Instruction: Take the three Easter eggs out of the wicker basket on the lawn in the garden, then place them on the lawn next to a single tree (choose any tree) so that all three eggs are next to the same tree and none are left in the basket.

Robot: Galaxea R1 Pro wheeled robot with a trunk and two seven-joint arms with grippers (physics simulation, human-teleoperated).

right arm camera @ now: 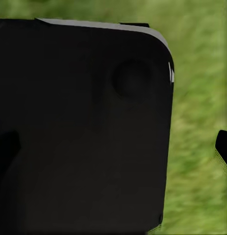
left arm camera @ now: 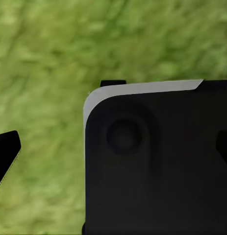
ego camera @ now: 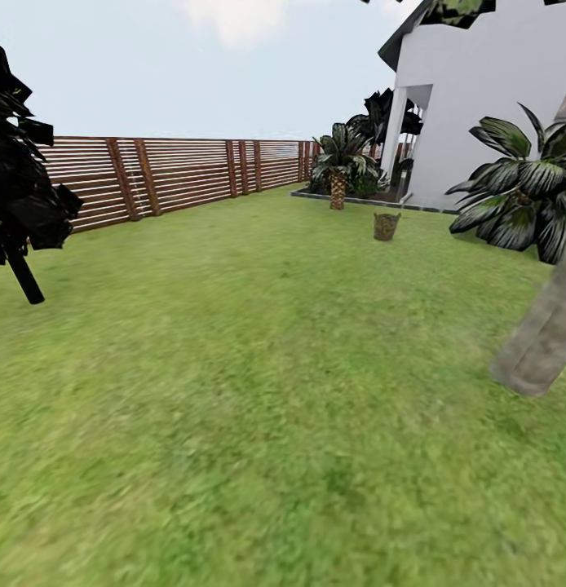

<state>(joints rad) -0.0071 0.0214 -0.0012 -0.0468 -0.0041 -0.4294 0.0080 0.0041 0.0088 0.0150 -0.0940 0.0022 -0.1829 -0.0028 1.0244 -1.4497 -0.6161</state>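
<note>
From our head camera we look across a wide lawn point(ego camera: 258, 367) of slightly patchy green grass. The wicker basket point(ego camera: 386, 226) stands upright far ahead and a little to the right, on the grass short of the house; it is too small from here for us to tell what lies inside it. Just beyond it, at the edge of a grey paved strip point(ego camera: 356, 200), grows a short palm point(ego camera: 340, 163) with a scaly trunk. A white house point(ego camera: 487, 98) rises at far right. Near us on the right leans a thick mottled grey-tan tree trunk point(ego camera: 544, 334), with dark striped fronds point(ego camera: 523, 191) spreading beside it. At the left edge stands a dark tree point(ego camera: 18, 187) on a thin black stem. A brown slatted fence point(ego camera: 169, 175) runs along the far left side of the garden.

In our left wrist camera a black, rounded robot panel point(left arm camera: 152, 161) sits over blurred grass, with one dark fingertip point(left arm camera: 5, 152) at the edge. Our right wrist camera shows a similar black panel point(right arm camera: 79, 122) and a dark fingertip point(right arm camera: 223, 147). We cannot tell whether either gripper's fingers are apart or together.
</note>
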